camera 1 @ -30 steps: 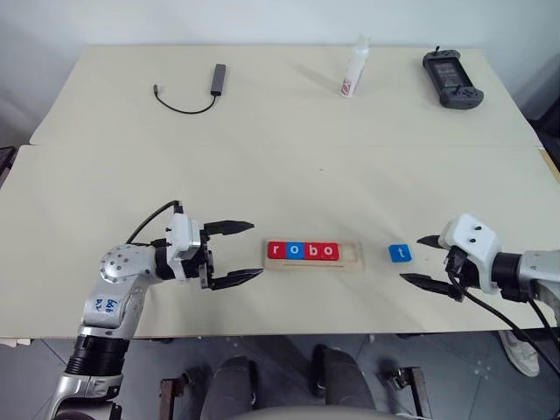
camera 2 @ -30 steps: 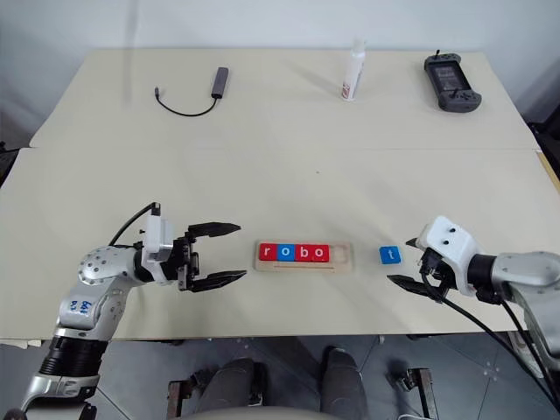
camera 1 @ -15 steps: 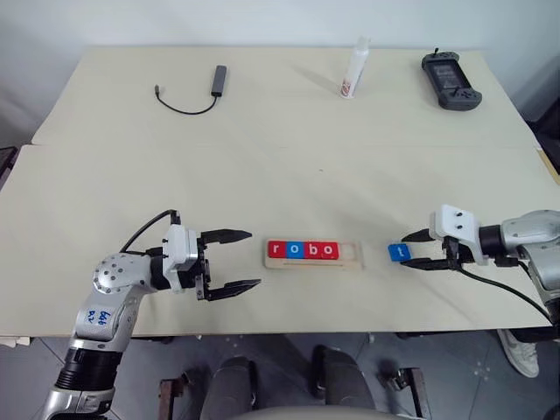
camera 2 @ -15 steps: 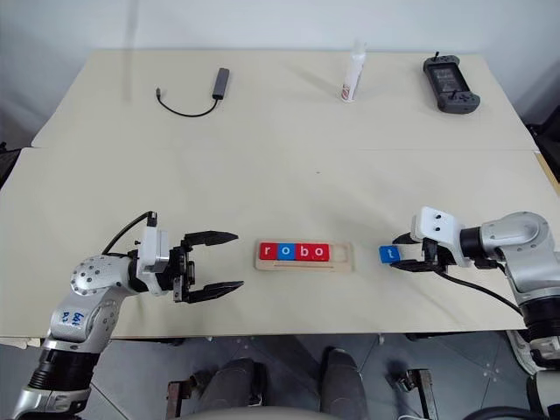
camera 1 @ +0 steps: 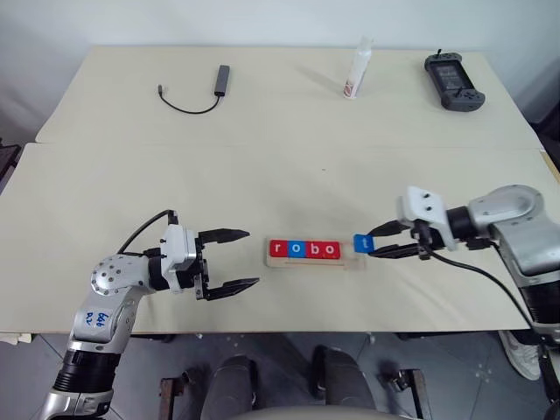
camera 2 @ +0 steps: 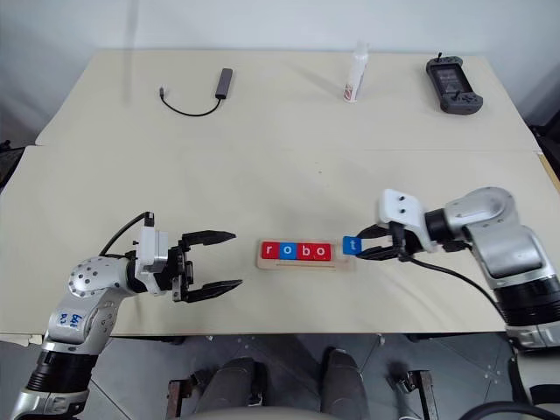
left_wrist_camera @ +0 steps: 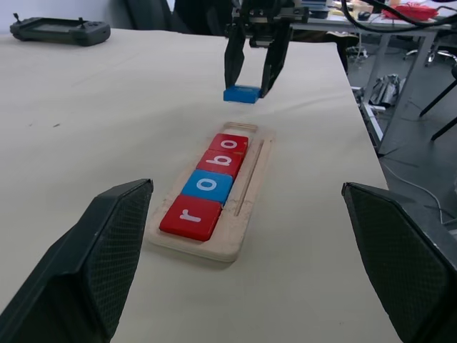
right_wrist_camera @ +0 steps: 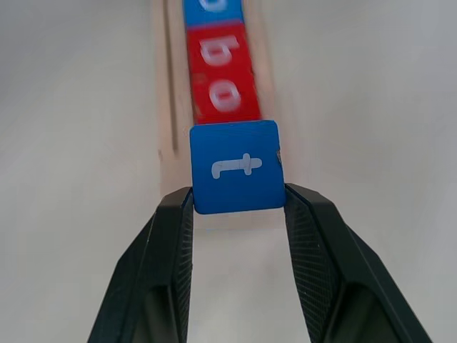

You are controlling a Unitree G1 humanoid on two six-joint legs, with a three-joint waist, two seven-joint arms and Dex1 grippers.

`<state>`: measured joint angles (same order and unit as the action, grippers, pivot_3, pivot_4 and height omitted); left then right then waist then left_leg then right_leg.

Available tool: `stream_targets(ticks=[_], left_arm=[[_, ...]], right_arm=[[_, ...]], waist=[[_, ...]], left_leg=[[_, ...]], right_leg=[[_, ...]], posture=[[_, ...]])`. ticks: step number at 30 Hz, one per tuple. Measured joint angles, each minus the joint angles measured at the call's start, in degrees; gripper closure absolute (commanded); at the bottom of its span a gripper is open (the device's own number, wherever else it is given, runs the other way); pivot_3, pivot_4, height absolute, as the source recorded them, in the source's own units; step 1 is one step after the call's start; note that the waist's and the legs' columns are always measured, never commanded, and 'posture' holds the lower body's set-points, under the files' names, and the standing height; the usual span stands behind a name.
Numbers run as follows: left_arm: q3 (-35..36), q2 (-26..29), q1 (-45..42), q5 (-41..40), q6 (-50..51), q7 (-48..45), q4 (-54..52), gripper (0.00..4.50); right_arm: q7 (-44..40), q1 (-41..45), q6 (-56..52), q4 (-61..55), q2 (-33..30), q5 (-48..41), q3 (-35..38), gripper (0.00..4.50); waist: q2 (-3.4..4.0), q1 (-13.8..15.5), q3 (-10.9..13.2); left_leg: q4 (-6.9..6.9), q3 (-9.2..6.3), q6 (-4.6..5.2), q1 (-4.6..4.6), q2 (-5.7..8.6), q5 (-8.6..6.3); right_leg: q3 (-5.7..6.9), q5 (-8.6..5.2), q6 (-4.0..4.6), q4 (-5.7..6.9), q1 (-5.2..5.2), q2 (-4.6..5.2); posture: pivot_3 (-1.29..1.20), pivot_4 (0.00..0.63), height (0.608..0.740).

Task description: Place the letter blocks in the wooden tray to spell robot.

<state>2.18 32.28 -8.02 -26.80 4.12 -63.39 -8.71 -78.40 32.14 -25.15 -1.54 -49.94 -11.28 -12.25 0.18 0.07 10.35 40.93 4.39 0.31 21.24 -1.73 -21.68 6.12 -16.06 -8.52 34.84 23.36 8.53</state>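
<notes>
Table (camera 1: 289,166): wooden tray (camera 1: 312,262), cable (camera 1: 194,96), bottle (camera 1: 357,70), controller (camera 1: 451,80)

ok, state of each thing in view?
t block: held off the table, at the tray's free end
r, o, b, o blocks: seated in tray
tray: last slot free
right gripper: shut on t block
left gripper: open, holding nothing

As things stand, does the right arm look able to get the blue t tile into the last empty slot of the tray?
Probably yes. The right gripper holds the blue t tile just above the tray's free end, next to the red o tile. Nothing lies between them, and the left gripper sits clear on the other side.
</notes>
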Motion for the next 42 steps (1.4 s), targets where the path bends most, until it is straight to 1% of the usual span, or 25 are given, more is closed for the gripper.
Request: stream_targets(ticks=[6, 12, 20, 22, 23, 29, 34, 38, 40, 42], left_arm=[[0.00, -0.10, 0.01, 0.02, -0.32, 0.74, -0.01, 0.00], [0.05, -0.13, 1.96, 0.01, -0.90, 1.69, -0.49, 0.00], [0.06, -0.13, 2.19, 0.02, -1.22, 2.38, -1.59, 0.00], [0.06, -0.13, 2.18, 0.01, -1.24, 2.49, -1.59, 0.00], [0.06, -0.13, 2.17, 0.02, -1.28, 2.54, -1.59, 0.00], [0.06, -0.13, 2.07, 0.02, -1.62, 2.60, -1.59, 0.00], [0.05, -0.23, 1.91, 0.02, -1.68, 2.59, -1.56, 0.00], [-0.01, -0.53, 1.35, 0.02, -1.69, 2.45, -1.48, 0.00], [-0.03, -0.60, 0.89, 0.02, -1.69, 2.32, -1.27, 0.00], [-0.01, -0.61, 0.70, 0.02, -1.69, 2.21, -1.25, 0.00]], right_arm=[[2.69, 0.05, -0.79, -0.14, 0.80, 2.43, -2.52, 3.04], [2.81, 0.44, 0.52, 1.31, 0.80, 3.22, -2.99, 3.04], [2.81, 1.11, 1.64, 2.11, 0.96, 3.71, -3.12, 3.04], [2.82, 1.11, 1.55, 2.08, 1.26, 3.72, -3.20, 2.32], [2.85, 1.12, 1.37, 2.06, 1.28, 3.74, -3.22, 2.10], [2.02, 1.12, -0.33, 1.27, 0.88, 3.54, -3.01, 0.08], [1.67, 1.35, -2.75, 0.53, -1.04, 1.45, -0.08, 0.08], [2.12, 1.37, -3.76, 0.69, -1.08, 0.48, 1.26, 0.08], [3.15, 1.10, -3.63, 0.94, -1.07, 0.20, 2.14, 0.08], [4.73, -0.48, -2.19, 1.09, -0.97, -0.53, 4.67, 0.08]], waist=[[0.00, -0.07, 0.00], [0.00, -0.18, 0.00], [0.00, -0.16, 0.00], [0.00, -0.17, 0.00], [0.00, -0.16, 0.00], [0.00, -0.12, 0.00], [0.00, -0.12, 0.00], [0.00, -0.15, 0.00], [0.00, -0.07, 0.00], [0.00, 0.04, 0.00]], left_leg=[[-0.01, -0.02, 0.01, 0.03, 0.02, -0.01], [-0.02, 0.00, 0.01, 0.01, 0.02, -0.01], [-0.02, 0.00, 0.02, 0.02, 0.02, -0.02], [-0.02, 0.00, 0.02, 0.02, 0.02, -0.02], [-0.01, 0.00, 0.02, 0.02, 0.02, -0.02], [-0.01, 0.00, 0.02, 0.02, 0.02, -0.01], [-0.01, 0.00, 0.02, 0.02, 0.01, -0.02], [-0.02, 0.00, 0.02, 0.02, 0.01, -0.02], [-0.01, 0.00, 0.02, 0.02, 0.01, -0.02], [-0.02, 0.00, 0.02, 0.03, 0.02, -0.02]], right_leg=[[0.03, 0.00, 0.00, -0.01, 0.01, 0.00], [0.03, 0.00, 0.00, -0.01, 0.02, 0.00], [0.02, 0.00, 0.00, -0.01, 0.02, 0.00], [0.02, 0.00, 0.00, -0.01, 0.02, 0.00], [0.02, 0.00, 0.00, -0.01, 0.02, 0.00], [0.02, 0.00, 0.00, -0.01, 0.02, 0.00], [0.02, 0.00, 0.00, -0.01, 0.01, 0.00], [0.02, 0.00, 0.00, -0.01, 0.02, 0.00], [0.02, 0.00, 0.00, -0.02, 0.01, 0.00], [0.02, 0.00, 0.00, -0.02, 0.01, 0.01]], posture=[[0.00, 0.150, 0.740], [0.00, 0.150, 0.740], [0.00, 0.150, 0.740], [0.00, 0.150, 0.740], [0.00, 0.150, 0.740], [0.00, 0.150, 0.740], [0.00, 0.150, 0.740], [0.00, 0.150, 0.740], [0.00, 0.150, 0.740], [0.00, 0.150, 0.740]])
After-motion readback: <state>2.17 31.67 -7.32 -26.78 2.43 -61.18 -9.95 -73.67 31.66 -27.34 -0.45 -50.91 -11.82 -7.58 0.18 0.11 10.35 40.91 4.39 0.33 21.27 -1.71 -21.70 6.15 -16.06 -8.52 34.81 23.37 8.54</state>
